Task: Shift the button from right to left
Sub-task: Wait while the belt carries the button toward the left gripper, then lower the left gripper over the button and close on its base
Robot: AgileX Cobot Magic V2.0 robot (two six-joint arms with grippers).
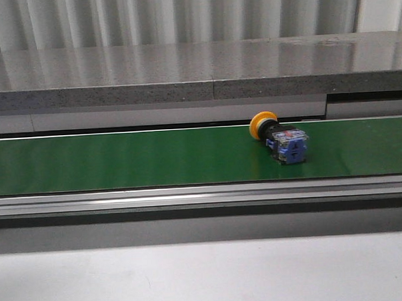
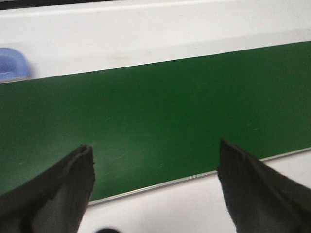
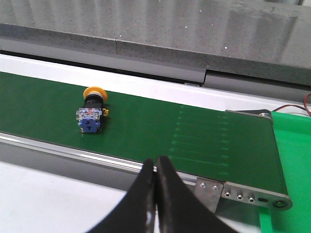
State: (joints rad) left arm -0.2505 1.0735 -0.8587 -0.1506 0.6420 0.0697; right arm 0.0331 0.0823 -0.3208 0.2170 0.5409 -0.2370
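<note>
The button lies on its side on the green conveyor belt, right of the middle, its yellow cap pointing to the far side and its clear-and-blue block toward me. It also shows in the right wrist view. My right gripper is shut and empty, over the belt's near rail, well apart from the button. My left gripper is open and empty above the near edge of the belt; no button shows there. Neither gripper shows in the front view.
A grey stone ledge runs behind the belt. A metal rail runs along its near edge. The belt's right end has a roller bracket and a light green plate. A pale blue object sits past the belt.
</note>
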